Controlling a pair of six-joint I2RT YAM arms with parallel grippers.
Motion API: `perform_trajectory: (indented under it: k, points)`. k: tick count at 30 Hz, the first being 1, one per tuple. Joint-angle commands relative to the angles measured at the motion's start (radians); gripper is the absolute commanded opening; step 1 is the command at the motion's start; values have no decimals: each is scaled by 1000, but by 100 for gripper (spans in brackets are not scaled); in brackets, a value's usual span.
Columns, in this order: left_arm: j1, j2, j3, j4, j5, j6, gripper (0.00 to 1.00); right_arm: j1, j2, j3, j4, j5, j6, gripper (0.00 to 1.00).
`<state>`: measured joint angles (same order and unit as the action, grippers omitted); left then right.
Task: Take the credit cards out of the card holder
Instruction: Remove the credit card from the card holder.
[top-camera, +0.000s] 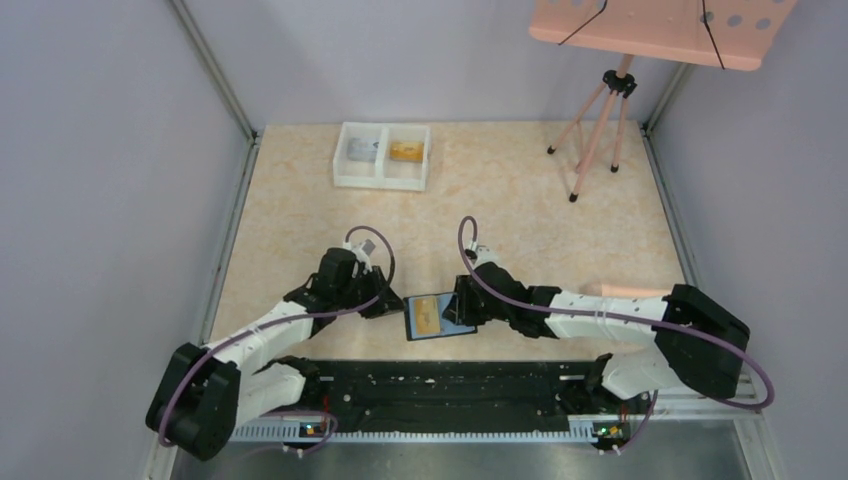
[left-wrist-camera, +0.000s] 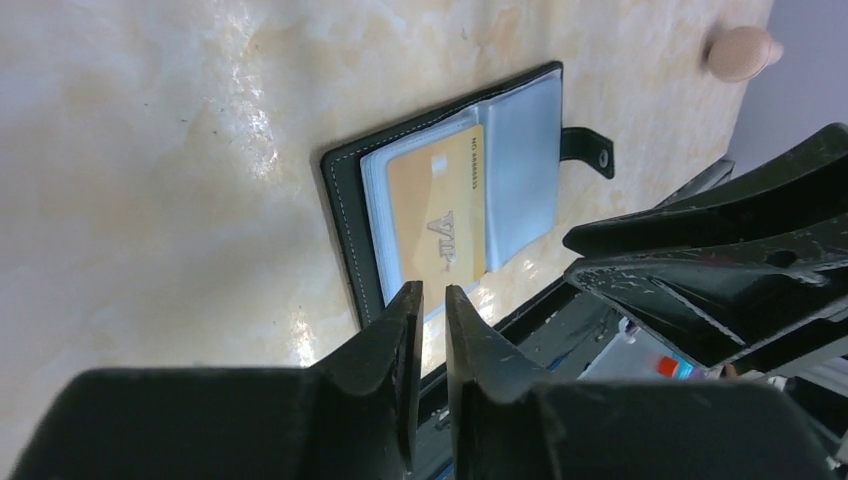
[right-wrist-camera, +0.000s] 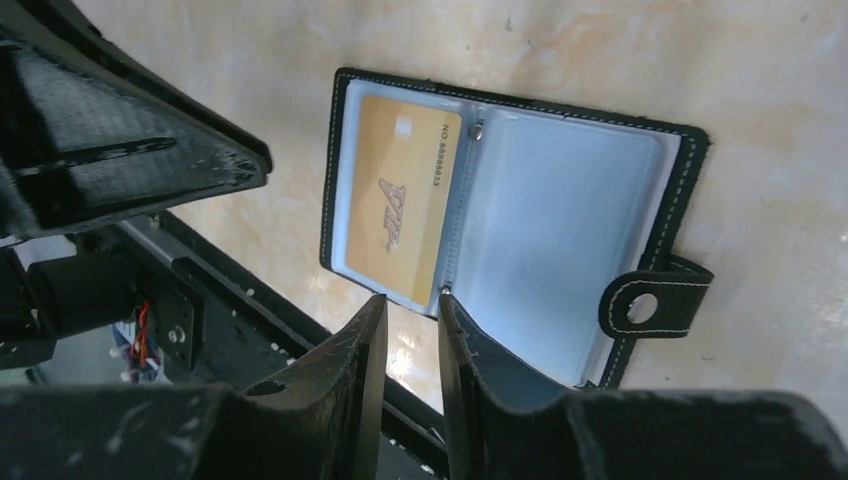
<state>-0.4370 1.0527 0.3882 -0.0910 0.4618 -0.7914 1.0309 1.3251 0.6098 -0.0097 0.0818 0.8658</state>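
The left gripper (left-wrist-camera: 428, 292) was seen with its fingers drawn narrow, nothing between them, just beside the card holder (top-camera: 438, 316). The holder lay open flat on the table (top-camera: 520, 190) between both arms, an orange-gold credit card (right-wrist-camera: 397, 197) sleeved inside (logo visible). The right gripper (right-wrist-camera: 411, 302) was likewise narrowed and empty at the holder's edge.

The card holder (top-camera: 438, 316) lies open between both arms, tray (top-camera: 383, 180) far behind

Beige marbled tabletop (top-camera: 520, 215), grey walls (top-camera: 100, 150) around; pink tripod stand (top-camera: 600, 120) at far right corner.
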Motion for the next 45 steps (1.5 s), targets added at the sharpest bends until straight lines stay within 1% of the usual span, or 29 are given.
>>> perform_trajectory:
  k: [1, 6, 8, 11, 21, 39, 41, 45]
  points:
    - [-45, 70, -19, 130, -10, -17, 16, -25, 29, -33, 206, -110, 3, 25]
    - [-81, 150, -18, 186, -6, -25, 7, -68, 50, -120, 363, -196, 20, 25]
    - [-87, 165, -20, 195, -11, -25, 3, -79, 62, -142, 402, -219, 15, 24]
    - [-91, 181, -22, 193, -33, -17, 1, -87, 96, -147, 426, -248, 9, 24]
    - [-94, 215, -34, 172, -71, -5, 0, -98, 208, -148, 508, -290, 27, 22]
    - [-95, 232, -40, 162, -89, 1, 0, -101, 246, -153, 545, -299, 39, 22]
    - [-95, 235, -39, 159, -91, 3, 0, -103, 245, -155, 549, -300, 43, 21]
    - [-95, 241, -36, 155, -92, 4, 0, -110, 244, -163, 568, -311, 51, 13]
